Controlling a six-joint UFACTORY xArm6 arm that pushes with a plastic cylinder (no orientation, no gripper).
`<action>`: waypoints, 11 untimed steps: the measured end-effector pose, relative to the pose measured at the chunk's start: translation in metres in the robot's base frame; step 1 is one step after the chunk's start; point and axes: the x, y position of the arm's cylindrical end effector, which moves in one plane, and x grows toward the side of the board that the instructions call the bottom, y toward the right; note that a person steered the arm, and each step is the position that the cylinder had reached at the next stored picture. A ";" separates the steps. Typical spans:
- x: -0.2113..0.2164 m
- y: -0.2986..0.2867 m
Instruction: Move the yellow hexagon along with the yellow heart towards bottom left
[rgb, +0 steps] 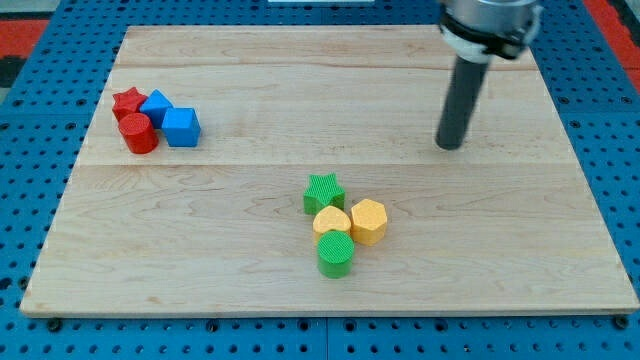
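Observation:
The yellow hexagon (368, 221) sits low in the middle of the wooden board (250, 270), touching the yellow heart (331, 221) on its left. A green star (323, 192) lies just above the heart and a green cylinder (335, 255) just below it, both touching it. My tip (450, 146) stands on the board up and to the right of this cluster, well apart from the hexagon.
At the view's upper left sits a second cluster: a red star (127, 101), a red cylinder (138, 133), a blue block (156, 106) and a blue cube (181, 127). A blue pegboard (20, 190) surrounds the board.

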 end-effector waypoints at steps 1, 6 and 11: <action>0.067 -0.011; 0.098 -0.073; 0.078 -0.157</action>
